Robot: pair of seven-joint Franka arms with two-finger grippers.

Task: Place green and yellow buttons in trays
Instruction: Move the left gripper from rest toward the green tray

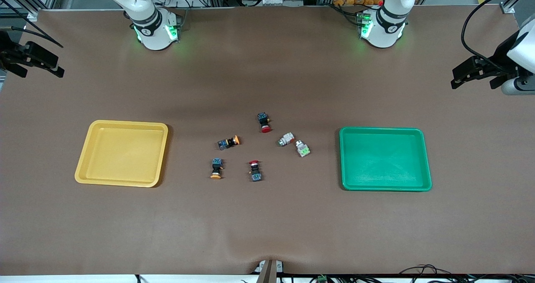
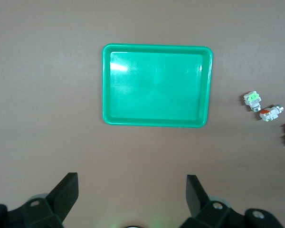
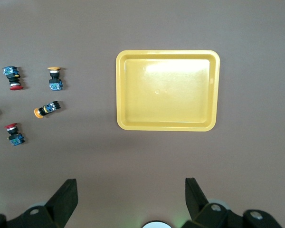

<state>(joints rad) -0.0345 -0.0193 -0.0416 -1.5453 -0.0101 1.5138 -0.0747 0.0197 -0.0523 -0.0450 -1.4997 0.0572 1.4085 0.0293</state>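
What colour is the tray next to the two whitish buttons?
Green. The tray shows best in the left wrist view.

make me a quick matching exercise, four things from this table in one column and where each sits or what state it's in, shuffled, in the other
Things:
1. yellow tray
2. green tray
3. two green buttons
4. left gripper

Places or states:
A. toward the left arm's end of the table
B. fingers open, over the table beside the green tray
C. toward the right arm's end of the table
D. lying between the trays, closer to the green one

Pairs: 1-C, 2-A, 3-D, 4-B
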